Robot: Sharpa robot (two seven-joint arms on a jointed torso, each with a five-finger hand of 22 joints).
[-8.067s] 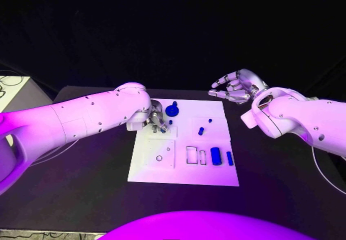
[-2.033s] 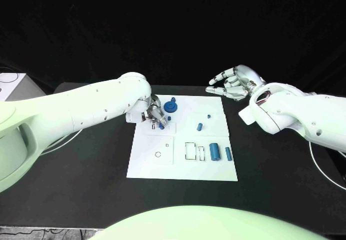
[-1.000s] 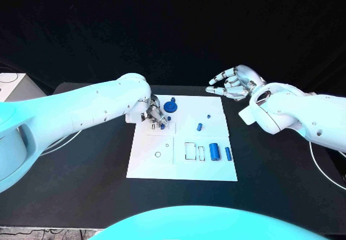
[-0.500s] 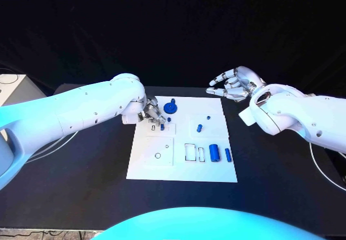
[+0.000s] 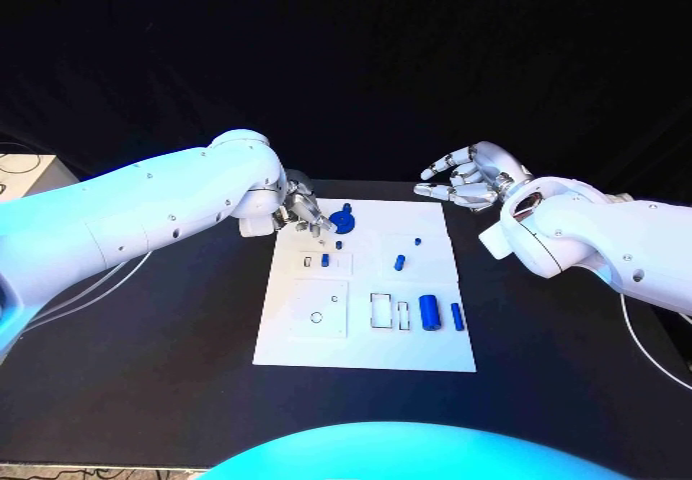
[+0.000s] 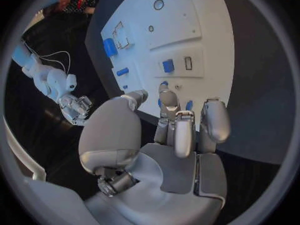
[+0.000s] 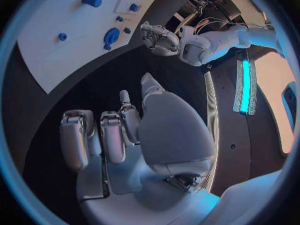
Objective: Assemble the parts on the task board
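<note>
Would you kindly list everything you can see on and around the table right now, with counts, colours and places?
Table: one, black, under everything.
Task board: one, white, middle of the table.
Round knobbed part: one, blue, far end of the board, near the left hand.
Small parts: four, blue, one by a slot on the board's left half, one tiny near the round knobbed part, one mid-board, one tiny beyond it.
Cylinder part: one, blue, lying on the board's right half.
Thin bar part: one, blue, beside the cylinder near the board's right edge.
Left hand: silver, over the board's far left corner, holding nothing that I can see.
Right hand: silver, fingers apart, raised beyond the board's far right corner, empty.
</note>
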